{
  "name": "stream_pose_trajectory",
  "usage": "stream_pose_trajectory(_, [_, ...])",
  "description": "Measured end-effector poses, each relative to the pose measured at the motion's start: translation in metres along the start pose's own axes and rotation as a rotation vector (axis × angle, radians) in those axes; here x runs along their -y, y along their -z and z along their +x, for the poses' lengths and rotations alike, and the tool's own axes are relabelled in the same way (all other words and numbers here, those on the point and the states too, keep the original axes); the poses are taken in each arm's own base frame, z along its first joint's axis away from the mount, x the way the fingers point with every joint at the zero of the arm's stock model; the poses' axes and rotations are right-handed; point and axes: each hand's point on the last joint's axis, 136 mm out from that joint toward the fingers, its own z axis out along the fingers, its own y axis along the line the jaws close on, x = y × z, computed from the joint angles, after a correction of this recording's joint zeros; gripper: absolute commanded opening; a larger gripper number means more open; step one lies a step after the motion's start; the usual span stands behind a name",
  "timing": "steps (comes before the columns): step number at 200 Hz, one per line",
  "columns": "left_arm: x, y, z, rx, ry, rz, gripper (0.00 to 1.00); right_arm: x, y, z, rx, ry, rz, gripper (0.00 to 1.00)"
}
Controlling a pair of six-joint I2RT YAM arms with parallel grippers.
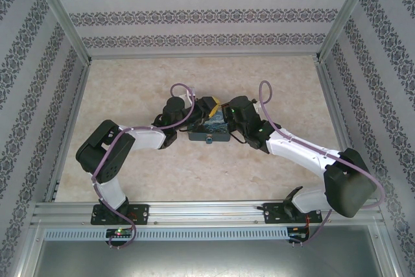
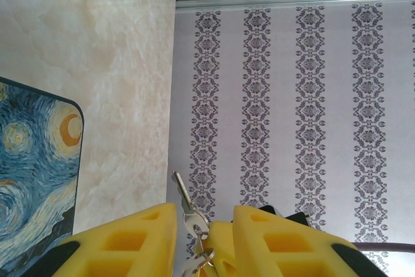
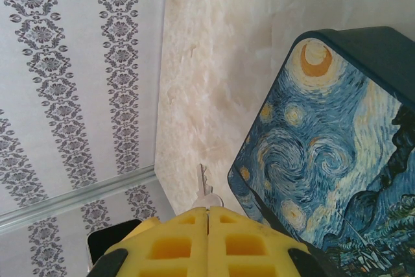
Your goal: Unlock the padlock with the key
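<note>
Item: key (image 3: 203,185), bow pinched in the closed jaws of right gripper (image 3: 207,212), blade left projecting for insertion. Lower centre of frame, left of painted box (image 3: 311,134) on table (image 3: 214,43). Left gripper (image 2: 204,215): jaws narrowly parted around ringed key (image 2: 182,191); grip cannot be told.

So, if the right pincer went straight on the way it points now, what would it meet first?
Probably the bare table. The right pincer is shut on the key, whose tip leads over open marble; the painted box lies off to the side. Depth is unclear.
</note>
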Motion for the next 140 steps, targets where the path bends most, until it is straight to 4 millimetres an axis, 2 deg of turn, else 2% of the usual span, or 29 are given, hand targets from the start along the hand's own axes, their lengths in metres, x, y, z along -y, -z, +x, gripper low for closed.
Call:
stream_pose_trajectory(94, [0.0000, -0.0004, 0.0009, 0.001, -0.001, -0.001, 0.10, 0.0003, -0.0006, -0.0001, 0.001, -0.015, 0.001, 0.00])
stream_pose_trajectory(112, [0.0000, -0.0008, 0.0017, 0.002, 0.000, -0.001, 0.00, 0.0006, -0.0009, -0.0006, 0.004, -0.014, 0.001, 0.00])
stream_pose_trajectory(130, [-0.0001, -0.0008, 0.0014, 0.004, -0.005, -0.001, 0.00, 0.0004, -0.0009, -0.0010, 0.007, -0.014, 0.000, 0.00])
stream_pose_trajectory(140, [-0.0002, -0.0008, 0.0013, 0.004, -0.005, -0.002, 0.00, 0.0004, -0.0009, -0.0011, 0.007, -0.014, 0.000, 0.14])
